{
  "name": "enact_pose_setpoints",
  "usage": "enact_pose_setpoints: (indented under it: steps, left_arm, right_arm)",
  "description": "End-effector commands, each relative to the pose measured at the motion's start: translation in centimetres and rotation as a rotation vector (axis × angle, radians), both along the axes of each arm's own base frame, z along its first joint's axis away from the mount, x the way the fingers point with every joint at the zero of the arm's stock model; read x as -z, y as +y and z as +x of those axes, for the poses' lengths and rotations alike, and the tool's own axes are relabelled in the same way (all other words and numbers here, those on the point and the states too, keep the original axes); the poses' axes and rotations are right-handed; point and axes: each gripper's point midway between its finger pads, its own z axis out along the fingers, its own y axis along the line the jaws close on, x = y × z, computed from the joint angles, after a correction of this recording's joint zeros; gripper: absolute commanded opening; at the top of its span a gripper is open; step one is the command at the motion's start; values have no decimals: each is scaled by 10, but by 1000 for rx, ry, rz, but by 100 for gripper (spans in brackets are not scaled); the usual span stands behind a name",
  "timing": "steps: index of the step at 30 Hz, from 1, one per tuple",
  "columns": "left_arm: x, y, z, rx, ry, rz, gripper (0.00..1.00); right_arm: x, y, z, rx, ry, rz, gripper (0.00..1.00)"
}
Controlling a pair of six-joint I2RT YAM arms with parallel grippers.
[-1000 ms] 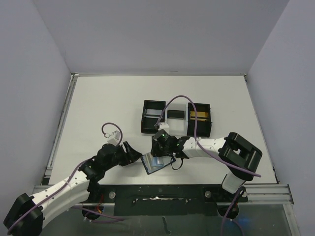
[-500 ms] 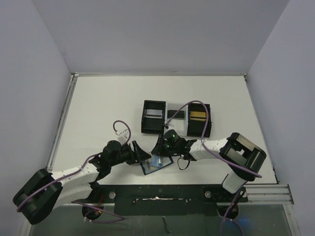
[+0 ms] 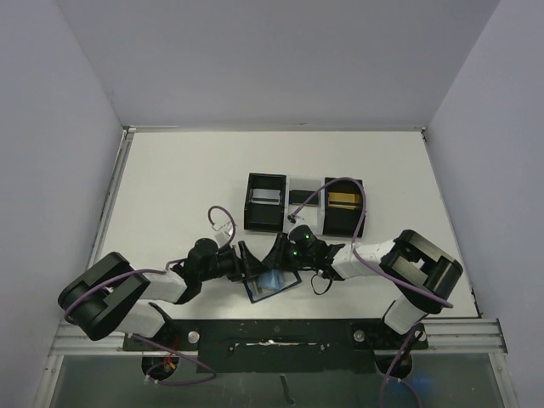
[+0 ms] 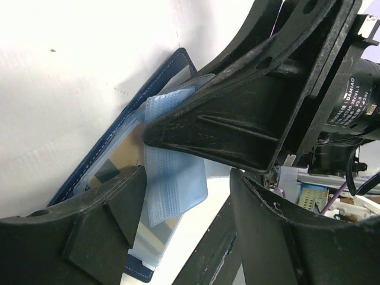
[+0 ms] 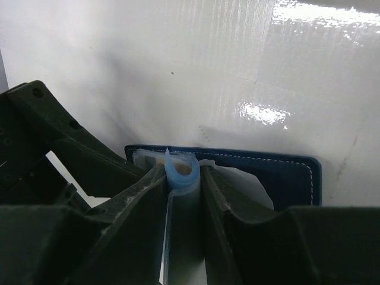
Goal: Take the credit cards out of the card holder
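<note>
Your right gripper (image 5: 181,178) is clamped only on the card holder's (image 5: 285,172) clear blue plastic sleeve (image 4: 175,181), so a pull may drag the whole wallet or tear the sleeve, with no card following. Your left gripper (image 4: 187,178) stands open over it; whether it pins the wallet is unclear. The holder lies spread near the front edge of a glossy white table (image 3: 170,187), with plain grey walls (image 3: 272,59) close around.

Top view bright, sharp. Glare on desk (image 5: 261,113) in right wrist view; my jaws dark, soft up close.
</note>
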Motion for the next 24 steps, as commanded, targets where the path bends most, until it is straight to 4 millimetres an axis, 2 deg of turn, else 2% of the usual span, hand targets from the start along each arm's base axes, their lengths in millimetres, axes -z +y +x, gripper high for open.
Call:
enact_pose_setpoints:
  steps: [1,3,8,20,24]
  left_arm:
    - [14,2,0,-3,25,30,59]
    - [17,3,-3,0,36,26,59]
    - [11,-4,-6,28,27,-36,59]
    - [-27,-26,-6,112,-30,-214,54]
    - [-30,-31,-3,127,-50,-196,54]
  right_arm:
    - [5,-8,-15,-44,19,-11,31]
    - [1,-6,-15,-58,7,0,34]
    - [-6,-5,-14,-84,-10,23,37]
    - [-28,-1,-13,-117,-48,68,48]
    - [-37,-2,-11,-119,-67,67,52]
